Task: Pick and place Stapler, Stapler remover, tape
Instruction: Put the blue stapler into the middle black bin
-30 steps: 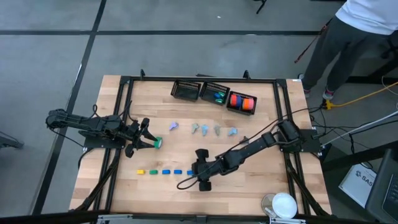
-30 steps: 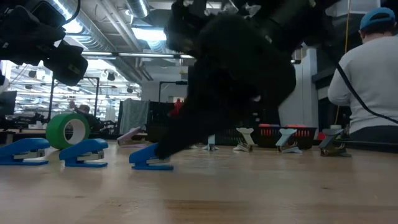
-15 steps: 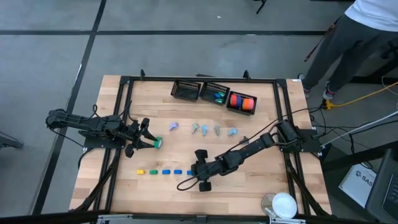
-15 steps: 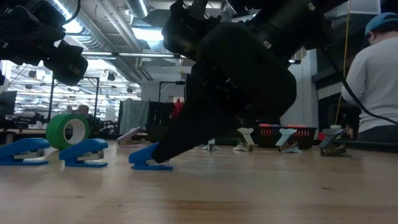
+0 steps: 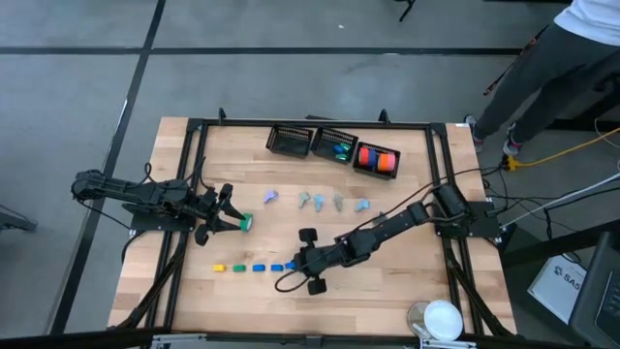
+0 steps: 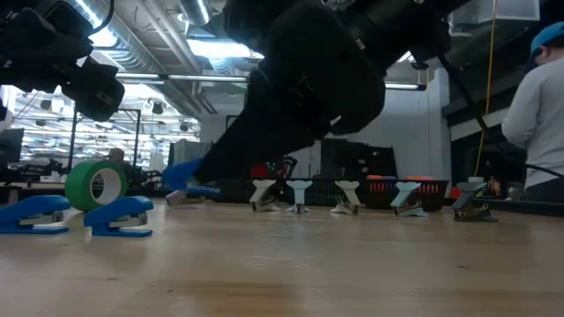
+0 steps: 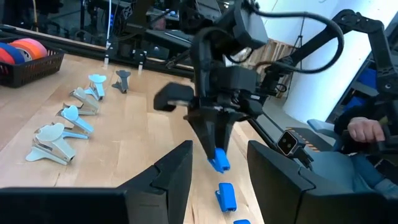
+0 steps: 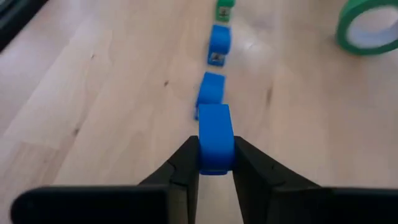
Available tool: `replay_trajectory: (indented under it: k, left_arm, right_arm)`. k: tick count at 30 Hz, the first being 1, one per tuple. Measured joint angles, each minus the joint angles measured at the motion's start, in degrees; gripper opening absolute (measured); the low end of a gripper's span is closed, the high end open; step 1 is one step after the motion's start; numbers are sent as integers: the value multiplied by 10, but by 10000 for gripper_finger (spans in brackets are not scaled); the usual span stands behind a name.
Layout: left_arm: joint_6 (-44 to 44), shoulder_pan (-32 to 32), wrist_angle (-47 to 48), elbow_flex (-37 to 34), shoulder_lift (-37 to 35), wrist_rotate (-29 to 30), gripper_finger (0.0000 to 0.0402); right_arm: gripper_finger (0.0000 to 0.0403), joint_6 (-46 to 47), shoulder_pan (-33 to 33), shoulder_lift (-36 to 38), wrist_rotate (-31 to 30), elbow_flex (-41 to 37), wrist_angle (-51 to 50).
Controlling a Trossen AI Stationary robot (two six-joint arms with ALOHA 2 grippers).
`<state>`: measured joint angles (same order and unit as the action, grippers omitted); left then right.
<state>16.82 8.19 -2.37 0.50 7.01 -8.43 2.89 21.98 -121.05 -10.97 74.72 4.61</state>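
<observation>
Only partial lettering reads — "SAS" on the white box [image 5: 564,281] at the high view's edge.

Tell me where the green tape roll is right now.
In the high view, the green tape roll lies on the table's left half, just off the left gripper, above the row of small blue pieces.

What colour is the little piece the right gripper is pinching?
Blue piece, clearest in the right wrist view.

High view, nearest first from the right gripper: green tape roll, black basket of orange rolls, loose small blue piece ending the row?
From the right gripper:
1. Loose small blue piece, beside it in the row.
2. Green tape roll, by the left arm.
3. Black basket, table's far edge.
</observation>
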Motion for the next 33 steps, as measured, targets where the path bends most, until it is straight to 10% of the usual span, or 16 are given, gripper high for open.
replay_trajectory:
  k: [14, 33]
  left_arm:
    - [0, 0, 0, 0, 0, 0, 150]
    - [0, 0, -3, 0, 0, 0, 150]
  right_arm:
    - [81, -87, -57, 85, -30, -12, -128]
    - [82, -70, -190, 302, -30, -223, -97]
